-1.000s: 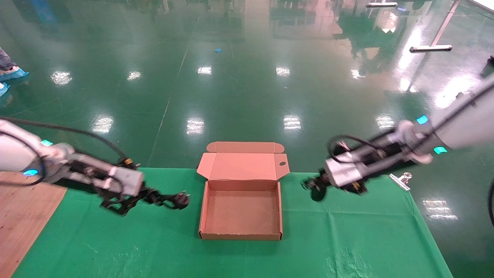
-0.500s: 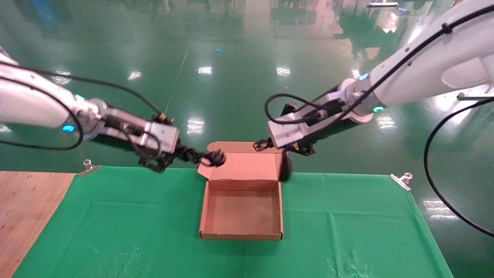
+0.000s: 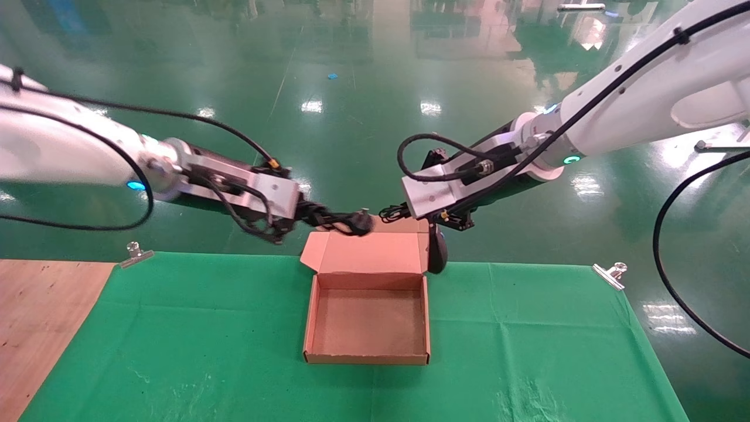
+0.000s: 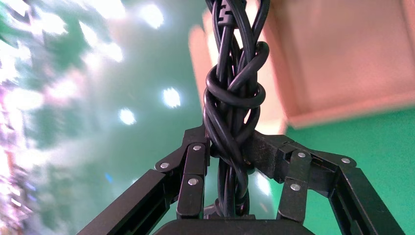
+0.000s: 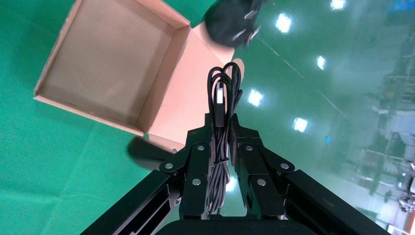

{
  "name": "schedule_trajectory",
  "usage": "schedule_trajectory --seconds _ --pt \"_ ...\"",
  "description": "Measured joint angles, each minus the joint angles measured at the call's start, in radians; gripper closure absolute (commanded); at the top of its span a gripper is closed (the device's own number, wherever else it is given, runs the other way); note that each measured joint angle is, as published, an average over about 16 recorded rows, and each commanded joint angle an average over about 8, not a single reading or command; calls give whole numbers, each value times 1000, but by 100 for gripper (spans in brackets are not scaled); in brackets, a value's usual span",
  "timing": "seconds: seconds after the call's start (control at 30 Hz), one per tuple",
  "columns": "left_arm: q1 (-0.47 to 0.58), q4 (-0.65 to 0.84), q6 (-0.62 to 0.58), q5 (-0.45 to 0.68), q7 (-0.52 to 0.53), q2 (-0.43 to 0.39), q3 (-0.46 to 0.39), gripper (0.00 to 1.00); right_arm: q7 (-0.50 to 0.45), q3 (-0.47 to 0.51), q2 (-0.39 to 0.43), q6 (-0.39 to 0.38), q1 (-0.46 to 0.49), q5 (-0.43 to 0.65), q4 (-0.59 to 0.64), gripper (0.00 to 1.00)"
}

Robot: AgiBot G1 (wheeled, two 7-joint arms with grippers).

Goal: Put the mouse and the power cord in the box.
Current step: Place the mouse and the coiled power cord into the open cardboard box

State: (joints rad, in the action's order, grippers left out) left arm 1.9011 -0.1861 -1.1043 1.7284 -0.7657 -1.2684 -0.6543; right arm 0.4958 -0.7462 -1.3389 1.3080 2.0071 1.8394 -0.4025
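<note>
Both arms have come closer over the far edge of the table since half a second ago. Left gripper (image 4: 230, 161) is clamped on the knotted power cord (image 3: 343, 221); right gripper (image 5: 222, 147) pinches the thin cable, with the mouse (image 3: 437, 251) hanging beside the box (image 3: 367, 356). I think each should go above the open tray before release. No writing can be read.

Head view looks down from above the table; both wrist views peer along their arms — all share the box (image 3: 367, 305).
</note>
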Motion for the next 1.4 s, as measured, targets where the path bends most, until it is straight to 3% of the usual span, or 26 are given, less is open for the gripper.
schedule_trajectory --seconds 0.3,0.5,0.8,1.1,1.17,1.2,1.4 --pt "-240 -69 233 -145 -197 -24 103 100 13 -2 23 31 -5 -26 -1 100" --pt "-420 -166 421 -174 -273 -62 112 100 15 -2 40 51 -26 -34 -15 100" --pt "-609 -324 660 -184 -289 -95 24 100 9 -1 67 64 -63 -42 -41 100" --pt "-641 -355 740 -226 -186 -98 -127 100 11 3 91 61 -83 -46 -48 100" --pt "-636 -349 744 -239 -159 -98 -159 92 13 3 95 60 -86 -46 -47 100" --pt "-633 -346 745 -245 -147 -98 -174 83 14 4 96 59 -87 -47 -46 100" --pt "-612 -328 748 -283 -83 -96 -251 11 20 5 101 56 -92 -48 -39 100"
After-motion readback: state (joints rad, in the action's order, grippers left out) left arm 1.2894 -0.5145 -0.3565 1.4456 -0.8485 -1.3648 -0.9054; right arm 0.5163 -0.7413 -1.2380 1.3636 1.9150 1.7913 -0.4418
